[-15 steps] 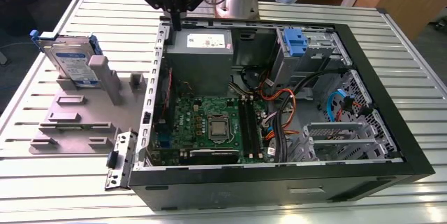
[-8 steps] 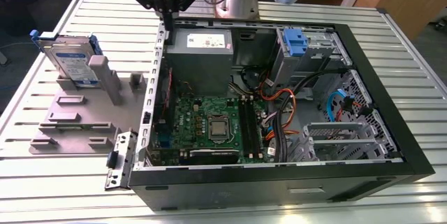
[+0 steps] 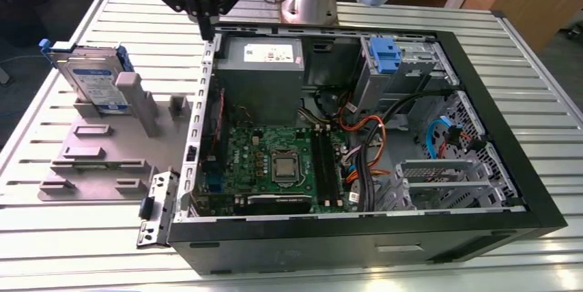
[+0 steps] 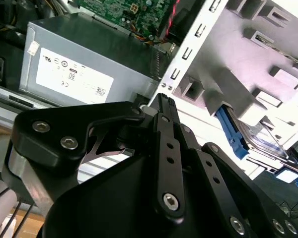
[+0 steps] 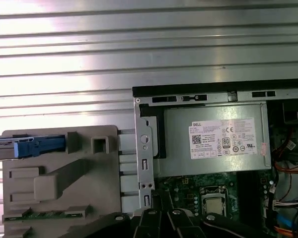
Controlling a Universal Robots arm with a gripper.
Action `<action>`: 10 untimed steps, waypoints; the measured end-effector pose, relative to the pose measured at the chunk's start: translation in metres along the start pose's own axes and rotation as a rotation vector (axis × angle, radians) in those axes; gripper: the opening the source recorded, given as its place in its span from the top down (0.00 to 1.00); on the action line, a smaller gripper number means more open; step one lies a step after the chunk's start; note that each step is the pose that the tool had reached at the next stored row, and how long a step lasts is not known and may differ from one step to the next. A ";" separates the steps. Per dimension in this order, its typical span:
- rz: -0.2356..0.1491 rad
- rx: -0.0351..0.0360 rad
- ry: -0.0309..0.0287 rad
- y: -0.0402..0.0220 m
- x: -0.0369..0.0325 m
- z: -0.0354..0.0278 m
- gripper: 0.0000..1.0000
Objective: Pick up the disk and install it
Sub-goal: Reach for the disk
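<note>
While hanging over a corner of the open computer case (image 3: 364, 237), the hand (image 3: 207, 33) is pointing straight down with its two black fingers (image 4: 165, 129) drawn together, gripping nothing. Its tip is sitting just above the case's perforated metal side wall (image 3: 207, 94), right beside the grey power supply (image 3: 259, 67) with the white sticker. Past the power supply the green motherboard (image 3: 273, 162) is lying flat in the case, with its processor socket (image 3: 284, 166) showing in the middle. Orange and black cables (image 3: 364, 125) are running beside it toward the drive cage. There a blue plastic bracket (image 3: 384, 56) is sitting, on the exterior view's right of the power supply.

The disk (image 3: 95, 80) is standing on edge outside the case, at the exterior view's left and well apart from the hand. It is slotted into a grey holder plate (image 3: 100, 162), with its blue carrier frame wrapping its top and sides. A tall grey post (image 3: 138, 101) of that plate is rising just beside the disk, between it and the case wall. In the first wrist view the disk (image 5: 25, 147) is showing edge-on as a thin blue-and-grey strip at the plate's edge. Plate and case are both resting on a ribbed metal worktop (image 3: 54, 244).
</note>
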State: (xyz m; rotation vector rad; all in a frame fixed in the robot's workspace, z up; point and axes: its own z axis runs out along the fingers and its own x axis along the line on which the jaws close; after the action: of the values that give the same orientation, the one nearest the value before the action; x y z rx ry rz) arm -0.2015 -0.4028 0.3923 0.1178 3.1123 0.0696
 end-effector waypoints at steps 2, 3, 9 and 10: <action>0.000 -0.0004 -0.0001 -0.0006 0.0053 0.0000 0.89; 0.000 -0.0005 -0.0002 -0.0008 0.0079 0.0000 0.89; 0.000 -0.0015 -0.0001 -0.0025 0.0227 -0.0002 0.89; 0.000 -0.0019 -0.0001 -0.0028 0.0256 -0.0001 0.89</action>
State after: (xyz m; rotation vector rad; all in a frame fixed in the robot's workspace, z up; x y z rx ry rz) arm -0.2272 -0.4037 0.3917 0.1180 3.1120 0.0725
